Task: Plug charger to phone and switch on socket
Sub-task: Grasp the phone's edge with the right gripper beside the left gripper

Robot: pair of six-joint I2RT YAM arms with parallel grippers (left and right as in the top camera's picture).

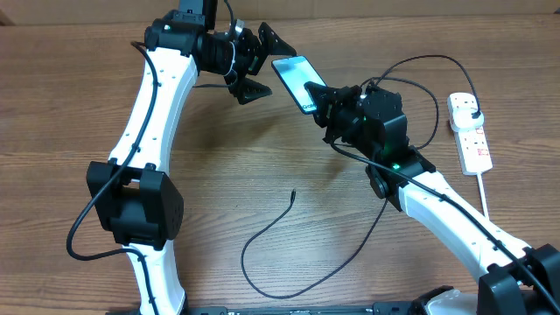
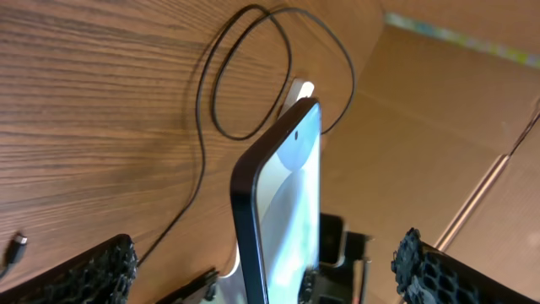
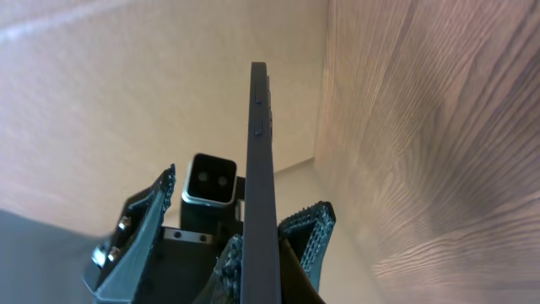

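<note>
Right jaws are clamped on the phone point(image 1: 296, 77), which looks lifted off the desk point(image 1: 70, 105), its long axis running 11 to 5 o'clock. Left jaws hang wide apart and empty just off its 10 o'clock end. The charger tip point(image 1: 292, 192) lies loose on the desk, well away at 6 o'clock from the phone, and I judge the free left arm point(image 1: 162, 96) is about to take the phone. The socket point(image 1: 470, 131) waits at 3 o'clock beyond the right arm point(image 1: 455, 206), with the charger's cable looping between.
</note>
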